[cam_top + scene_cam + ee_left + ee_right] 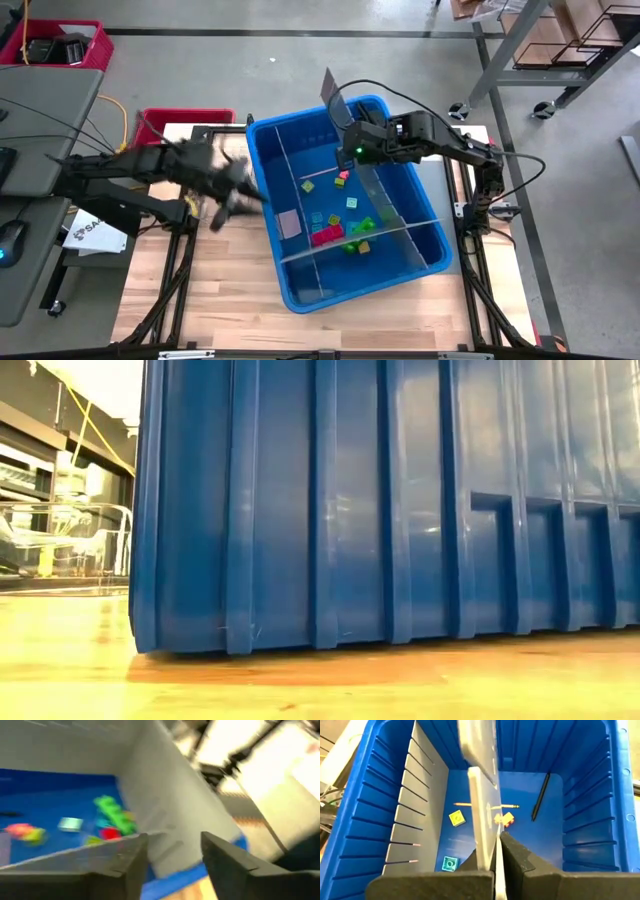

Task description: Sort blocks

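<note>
The right gripper [497, 857] sits over the far end of the big blue plastic bin [262, 170]. Its two dark fingers [525, 857] are pressed together on a thin grey divider panel [482, 815], pinching its edge. This panel stands up tall and runs down the middle of the bin. In the right wrist view, a yellow block [456, 818] and a teal block [450, 863] lie on the blue floor on one side of the pinched panel. An orange and yellow block [506, 819] lies just on the other side.

The left gripper [232, 193] is blurry and hangs just outside the bin's wall, at about 9 o'clock from the bin. Its fingers [127, 865] are spread apart with nothing between them.

Seen from above, most of the small toy blocks [340, 225] lie in the middle part of the bin. A red block [326, 236] and green blocks [362, 227] sit close together at about 5 o'clock from the bin's middle. The bin rests on a light wooden table [230, 300].
</note>
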### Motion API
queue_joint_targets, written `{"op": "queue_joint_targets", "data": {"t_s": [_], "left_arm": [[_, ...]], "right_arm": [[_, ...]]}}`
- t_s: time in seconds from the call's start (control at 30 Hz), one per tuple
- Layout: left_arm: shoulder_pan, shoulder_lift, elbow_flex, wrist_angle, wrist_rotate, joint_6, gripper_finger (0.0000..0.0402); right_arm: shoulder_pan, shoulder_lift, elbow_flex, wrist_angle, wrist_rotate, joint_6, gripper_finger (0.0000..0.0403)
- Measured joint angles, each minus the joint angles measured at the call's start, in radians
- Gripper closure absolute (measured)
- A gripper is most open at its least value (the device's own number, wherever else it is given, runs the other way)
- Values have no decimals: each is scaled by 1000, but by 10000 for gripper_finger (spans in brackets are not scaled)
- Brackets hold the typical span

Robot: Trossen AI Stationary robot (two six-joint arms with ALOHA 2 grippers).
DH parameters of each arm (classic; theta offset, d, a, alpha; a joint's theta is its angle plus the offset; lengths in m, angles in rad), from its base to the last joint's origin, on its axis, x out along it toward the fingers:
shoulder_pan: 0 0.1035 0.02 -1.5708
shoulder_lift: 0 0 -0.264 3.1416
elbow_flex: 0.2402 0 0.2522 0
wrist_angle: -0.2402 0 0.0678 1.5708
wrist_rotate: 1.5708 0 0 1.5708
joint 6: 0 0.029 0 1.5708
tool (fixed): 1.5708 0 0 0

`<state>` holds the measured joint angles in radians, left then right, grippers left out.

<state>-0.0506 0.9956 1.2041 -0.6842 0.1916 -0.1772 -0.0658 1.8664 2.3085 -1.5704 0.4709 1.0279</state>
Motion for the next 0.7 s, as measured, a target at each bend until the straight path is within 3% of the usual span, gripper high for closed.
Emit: {"op": "queue_joint_targets", "data": {"t_s": [0.17,0.3,0.4,0.7], "left_arm": [[-116,109,52,-13,8,54,157],[-204,172,142,-95,-37,52,132],[-276,201,188,-218,-141,33,129],[-426,208,144,-256,-562,-233,128]], "right_arm": [[-2,0,0,0,-1,-8,403],[-6,0,0,-1,-1,-8,403],[-6,0,0,-1,-1,-15,403],[-6,0,0,-1,-1,-37,403]]}}
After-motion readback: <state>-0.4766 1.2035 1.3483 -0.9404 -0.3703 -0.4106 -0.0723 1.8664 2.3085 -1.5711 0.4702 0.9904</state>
